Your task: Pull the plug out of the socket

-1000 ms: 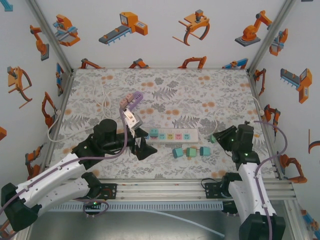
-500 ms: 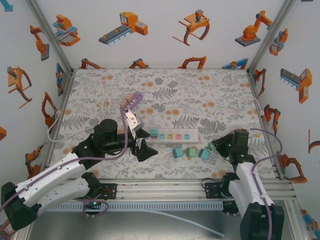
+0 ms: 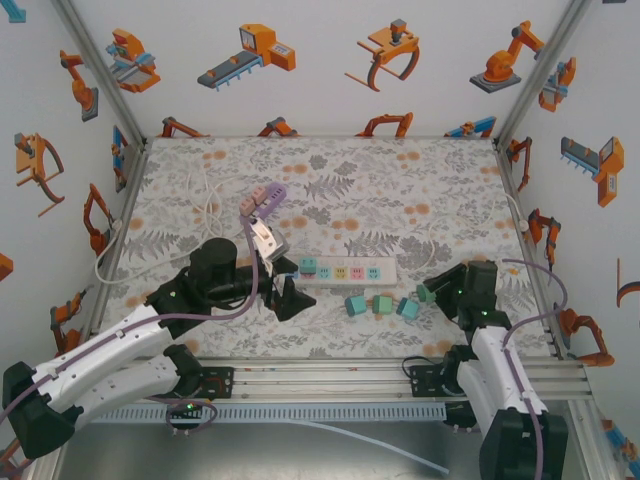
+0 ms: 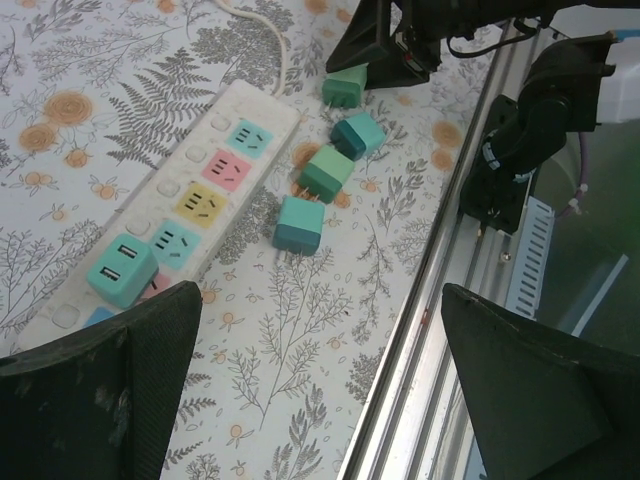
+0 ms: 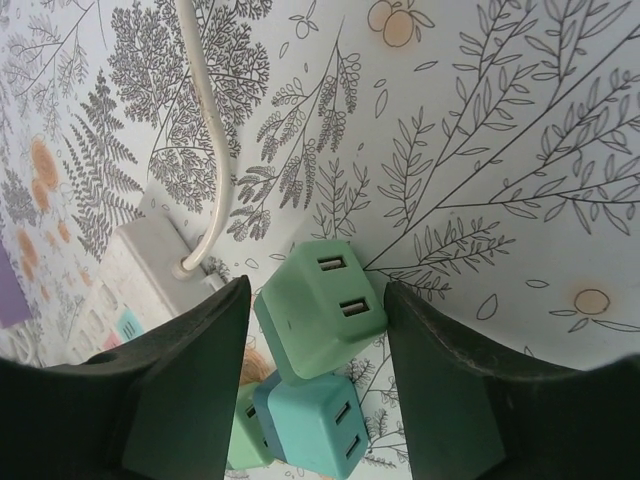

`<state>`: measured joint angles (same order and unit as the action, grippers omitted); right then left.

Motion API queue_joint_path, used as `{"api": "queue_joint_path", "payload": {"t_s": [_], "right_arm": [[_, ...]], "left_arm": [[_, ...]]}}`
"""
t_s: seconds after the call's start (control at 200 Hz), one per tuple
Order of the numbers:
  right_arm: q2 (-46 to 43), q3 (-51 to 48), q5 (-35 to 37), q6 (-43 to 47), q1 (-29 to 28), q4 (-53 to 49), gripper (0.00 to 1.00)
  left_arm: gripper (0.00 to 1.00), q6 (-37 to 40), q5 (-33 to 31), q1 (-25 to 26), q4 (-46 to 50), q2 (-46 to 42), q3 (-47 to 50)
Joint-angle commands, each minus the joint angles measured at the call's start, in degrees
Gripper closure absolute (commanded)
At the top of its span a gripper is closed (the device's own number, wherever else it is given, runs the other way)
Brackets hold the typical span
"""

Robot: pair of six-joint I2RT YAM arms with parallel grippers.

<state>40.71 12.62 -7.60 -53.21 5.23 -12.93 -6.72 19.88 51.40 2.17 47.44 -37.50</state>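
Right gripper (image 5: pixel 315 300): parted slightly wider than the green plug (image 5: pixel 320 318), one finger on each side of it. On the left of the right wrist view, a thin line of table (image 5: pixel 480 150) visible between finger and plug. On the other side, finger edge right at the plug's corner; contact there not determinable. No clamping visible.

Green plug: out of its socket, lying on the table with two slots facing the wrist camera, just off the cable end of the power strip (image 4: pixel 262 100). White cable (image 5: pixel 215 150) entering the strip at that end. Immediately beside the green plug, touching or very nearly so: dark teal plug (image 5: pixel 310 425).

Left gripper (image 4: pixel 320 300): spread to full width, nothing between the fingers (image 4: pixel 100 390), nothing touched. Held above the table on the near side of the strip, toward the end away from the cable.

In the strip: seated teal plug (image 4: pixel 122 270), near the end away from the cable. Next to it, toward the cable end: teal, yellow, pink and teal socket faces, all bare.

Beside the strip, near side, in one row with the dark teal plug: second green plug (image 4: pixel 325 172), then light teal plug (image 4: pixel 298 224). Row close to the strip, not touching it.
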Motion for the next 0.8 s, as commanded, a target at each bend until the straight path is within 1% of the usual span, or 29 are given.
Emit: {"api": "queue_joint_path", "payload": {"t_s": [0.0, 0.115, 0.25, 0.36, 0.516, 0.586, 0.646, 0.676, 0.796], "right_arm": [[-2.1, 1.6, 2.9, -0.1, 0.5, -4.2, 0.46], [-4.5, 2.6, 2.0, 0.7, 0.5, -3.7, 0.46], [-5.9, 2.4, -4.7, 1.7, 0.5, 4.3, 0.46], [-5.5, 3.7, -8.4, 2.6, 0.3, 10.6, 0.46], [-3.9, 6.9, -8.8, 4.1, -0.7, 13.0, 0.46], [-2.4, 8.4, -10.3, 7.0, -2.4, 17.1, 0.46], [-1.0, 9.5, -11.4, 10.1, -4.5, 20.8, 0.47], [-0.3, 10.3, -11.6, 12.2, -5.9, 22.2, 0.47], [3.1, 14.1, -10.6, 23.0, -13.7, 27.0, 0.47]], "left_arm": [[0.03, 0.8, -2.3, 0.4, 0.4, -0.4, -0.5], [0.03, 0.7, -4.4, 0.4, 0.9, -0.5, -0.3], [0.03, 0.4, -5.8, 0.4, 0.3, -0.2, 0.3], [0.03, -0.5, -9.1, 0.4, 0.8, 0.5, 0.4], [0.03, -1.4, -12.2, 0.4, 1.4, 0.6, 0.4], [0.03, -1.8, -13.7, 0.4, 1.5, 0.1, 0.7], [0.03, -2.5, -16.6, 0.4, 2.1, -0.4, 0.8], [0.03, -3.1, -19.1, 0.4, 2.7, -0.6, 0.9], [0.03, -7.4, -33.6, 0.1, 7.1, 0.0, 0.6]]}}
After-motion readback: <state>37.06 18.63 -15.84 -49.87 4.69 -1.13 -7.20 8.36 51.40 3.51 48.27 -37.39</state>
